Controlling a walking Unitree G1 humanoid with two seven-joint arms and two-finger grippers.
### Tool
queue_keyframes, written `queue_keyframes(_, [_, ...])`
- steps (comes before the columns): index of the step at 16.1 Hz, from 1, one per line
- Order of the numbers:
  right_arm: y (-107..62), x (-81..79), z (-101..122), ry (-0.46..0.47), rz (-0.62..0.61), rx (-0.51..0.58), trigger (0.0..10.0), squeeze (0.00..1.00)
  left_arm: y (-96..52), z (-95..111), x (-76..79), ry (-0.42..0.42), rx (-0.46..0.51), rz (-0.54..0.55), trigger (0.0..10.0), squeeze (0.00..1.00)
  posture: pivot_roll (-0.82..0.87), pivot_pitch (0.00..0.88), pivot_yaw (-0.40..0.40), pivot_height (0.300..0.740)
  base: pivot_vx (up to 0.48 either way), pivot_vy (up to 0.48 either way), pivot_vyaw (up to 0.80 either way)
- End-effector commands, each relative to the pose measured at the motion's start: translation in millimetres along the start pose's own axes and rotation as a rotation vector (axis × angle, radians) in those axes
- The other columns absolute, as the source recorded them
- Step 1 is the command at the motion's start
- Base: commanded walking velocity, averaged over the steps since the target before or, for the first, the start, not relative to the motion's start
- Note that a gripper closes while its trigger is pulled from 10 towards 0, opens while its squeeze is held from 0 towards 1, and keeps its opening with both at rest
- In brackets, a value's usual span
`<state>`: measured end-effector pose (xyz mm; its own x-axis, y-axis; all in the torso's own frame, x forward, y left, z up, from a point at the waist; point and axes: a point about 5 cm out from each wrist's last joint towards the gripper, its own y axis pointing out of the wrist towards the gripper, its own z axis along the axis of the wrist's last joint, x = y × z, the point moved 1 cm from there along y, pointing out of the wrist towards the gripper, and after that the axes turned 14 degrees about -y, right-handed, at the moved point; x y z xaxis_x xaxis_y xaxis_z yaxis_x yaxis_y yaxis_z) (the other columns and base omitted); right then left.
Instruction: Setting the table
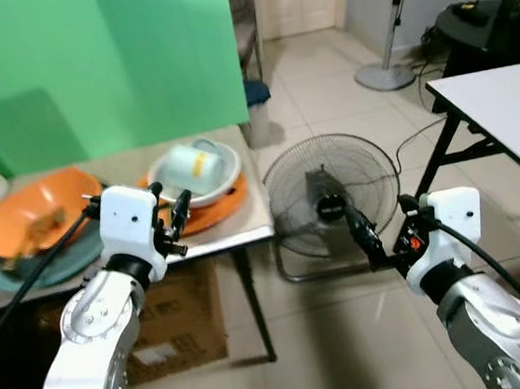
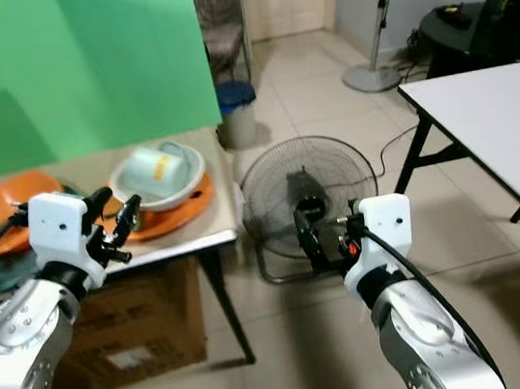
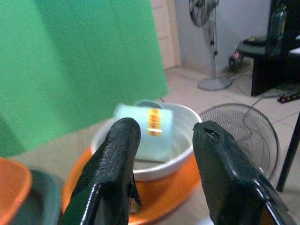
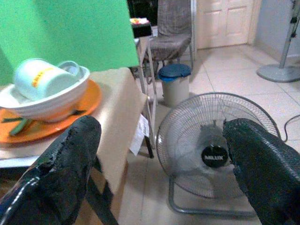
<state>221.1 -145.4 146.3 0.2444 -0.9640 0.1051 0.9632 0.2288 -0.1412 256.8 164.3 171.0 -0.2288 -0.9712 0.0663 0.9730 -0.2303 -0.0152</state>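
The left gripper (image 1: 171, 219) is hovering just short of the near edge of the small table (image 1: 245, 226), its black fingers (image 3: 115, 164) spread apart and holding nothing, aimed at the dishes. The right gripper (image 1: 366, 234) is hanging off to the side over the tiled floor (image 1: 351, 334), its fingers (image 4: 70, 154) also spread wide and empty, facing a floor fan (image 1: 334, 200) beside the table. On the table, an orange plate (image 1: 228, 203) is carrying a white bowl (image 1: 225, 175), and a pale blue mug (image 1: 186, 165) with a yellow label is lying tilted inside that bowl. Farther to the robot's left, an orange bowl (image 1: 41, 210) is sitting on a dark teal plate (image 1: 57, 265). A green screen (image 1: 104, 62) is standing behind the table, and a white table (image 1: 504, 110) is standing well apart on the right.
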Motion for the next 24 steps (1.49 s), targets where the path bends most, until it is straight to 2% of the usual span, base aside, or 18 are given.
queue_keyframes(1, [2.4,-5.7,3,0.010,0.025,0.014,10.0,1.00,-1.9,0,-5.6,0.010,-0.010,0.020,10.0,0.00,0.09,0.000,0.044,0.740,0.000,0.416,0.00])
queue_keyframes(12, [7.1,-8.5,3,0.015,0.042,0.024,10.0,1.00,-3.3,2,-7.9,0.021,-0.011,0.026,10.0,0.00,0.11,0.000,0.048,0.740,0.000,0.417,0.00])
queue_keyframes(14, [9.8,-8.4,5,-0.007,0.063,0.024,10.0,1.00,-1.0,4,-9.3,-0.007,-0.007,0.045,10.0,0.00,0.11,0.000,0.054,0.740,0.000,0.377,0.00])
queue_keyframes(16, [12.3,-8.1,9,-0.021,0.095,0.035,10.0,1.00,1.1,9,-9.1,-0.042,0.012,0.051,10.0,0.00,0.11,0.000,0.054,0.740,0.000,0.000,0.00])
queue_keyframes(20, [17.5,-5.9,17,-0.003,0.106,0.069,10.0,1.00,5.8,13,-10.9,-0.039,0.023,0.081,10.0,0.00,0.11,0.000,0.053,0.740,0.000,0.000,0.00])
queue_keyframes(24, [24.1,-8.6,20,-0.028,0.162,0.071,10.0,1.00,7.8,16,-9.0,-0.019,0.010,0.062,10.0,0.00,0.11,0.000,0.053,0.740,0.000,0.000,0.80])
